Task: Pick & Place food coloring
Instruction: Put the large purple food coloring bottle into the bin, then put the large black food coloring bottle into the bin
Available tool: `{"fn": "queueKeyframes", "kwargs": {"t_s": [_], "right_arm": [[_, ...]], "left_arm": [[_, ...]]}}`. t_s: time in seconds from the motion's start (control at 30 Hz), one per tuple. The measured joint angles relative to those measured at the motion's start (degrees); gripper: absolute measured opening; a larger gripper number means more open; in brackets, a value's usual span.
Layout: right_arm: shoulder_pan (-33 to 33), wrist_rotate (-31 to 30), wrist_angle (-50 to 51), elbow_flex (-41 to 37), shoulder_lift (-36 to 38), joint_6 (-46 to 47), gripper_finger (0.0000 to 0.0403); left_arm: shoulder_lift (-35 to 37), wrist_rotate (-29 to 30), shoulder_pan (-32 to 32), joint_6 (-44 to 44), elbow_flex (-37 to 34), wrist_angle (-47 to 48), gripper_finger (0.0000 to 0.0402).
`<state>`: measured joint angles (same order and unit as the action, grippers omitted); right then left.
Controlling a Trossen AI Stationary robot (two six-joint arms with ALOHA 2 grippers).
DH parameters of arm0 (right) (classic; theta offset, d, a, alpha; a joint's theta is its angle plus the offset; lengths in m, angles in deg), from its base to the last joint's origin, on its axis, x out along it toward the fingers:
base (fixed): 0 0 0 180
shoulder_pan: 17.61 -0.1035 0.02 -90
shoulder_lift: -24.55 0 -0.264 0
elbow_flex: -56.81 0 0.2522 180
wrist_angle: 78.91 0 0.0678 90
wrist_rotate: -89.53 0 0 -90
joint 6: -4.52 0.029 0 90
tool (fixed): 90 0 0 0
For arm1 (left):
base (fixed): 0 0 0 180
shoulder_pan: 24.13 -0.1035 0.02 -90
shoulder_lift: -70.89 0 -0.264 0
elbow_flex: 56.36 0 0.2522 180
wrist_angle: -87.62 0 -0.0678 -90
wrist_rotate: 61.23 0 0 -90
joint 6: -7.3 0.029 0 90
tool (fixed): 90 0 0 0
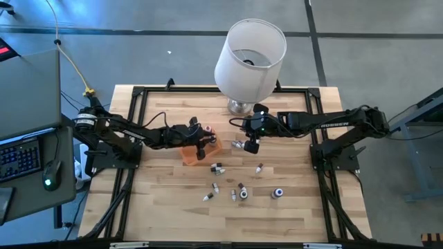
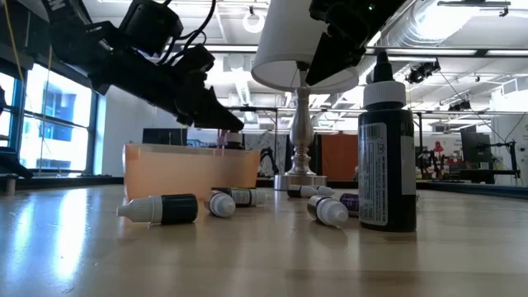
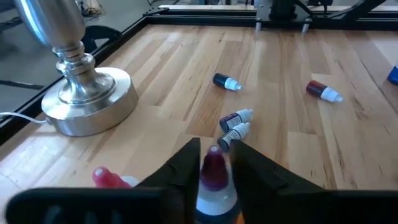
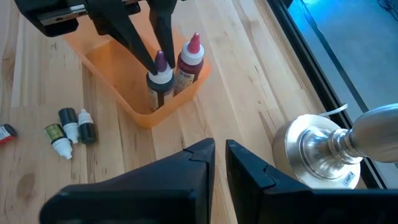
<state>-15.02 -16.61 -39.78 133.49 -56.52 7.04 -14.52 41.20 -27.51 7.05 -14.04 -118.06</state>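
The left gripper [image 4: 158,59] hangs over the orange tray [image 4: 118,68], its jaws standing slightly apart on either side of a purple-capped bottle [image 4: 160,78] that stands upright in the tray's corner; whether they press it I cannot tell. A red-capped bottle [image 4: 188,59] stands just beside it in the tray. The right gripper [image 1: 251,145] hovers near the lamp [image 1: 249,55], jaws together and empty. More food coloring bottles [image 1: 239,188] lie scattered on the bench [image 1: 173,221].

Left gripper [image 1: 201,144] over orange tray [image 1: 192,155], small bottles [image 1: 217,168] scattered on table [image 1: 297,214]
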Motion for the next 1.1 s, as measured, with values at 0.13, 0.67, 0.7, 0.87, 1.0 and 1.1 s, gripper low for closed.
{"fn": "queueKeyframes", "kwargs": {"t_s": [0.13, 0.67, 0.7, 0.87, 1.0, 1.1], "right_arm": [[0.00, 0.09, 0.00, 0.00, 0.00, -0.02, 0.0032], [-0.99, 28.61, -0.23, 0.00, 0.00, -13.35, 0.0034], [-1.36, 28.53, -0.35, 0.00, 0.00, -13.44, 0.0036], [-3.86, 28.08, -0.44, 0.00, 0.00, -13.09, 0.0056], [-6.51, 28.11, -1.57, 0.00, 0.00, -13.04, 0.0082], [-8.40, 28.11, -1.83, 0.00, 0.00, -13.07, 0.0104]], "left_arm": [[0.02, 1.73, 0.00, 1.01, 0.04, 0.04, 0.0135], [11.71, 3.28, 0.04, 4.63, 0.04, -0.66, 0.0159], [12.76, 3.30, 0.04, 4.63, 0.04, -0.86, 0.0159], [19.06, 3.30, 0.02, 4.58, 0.04, 1.73, 0.0159], [22.60, 3.45, 0.02, 4.55, 0.04, 5.22, 0.0159], [24.60, 3.58, 0.02, 4.52, 0.04, 6.70, 0.0159]]}}
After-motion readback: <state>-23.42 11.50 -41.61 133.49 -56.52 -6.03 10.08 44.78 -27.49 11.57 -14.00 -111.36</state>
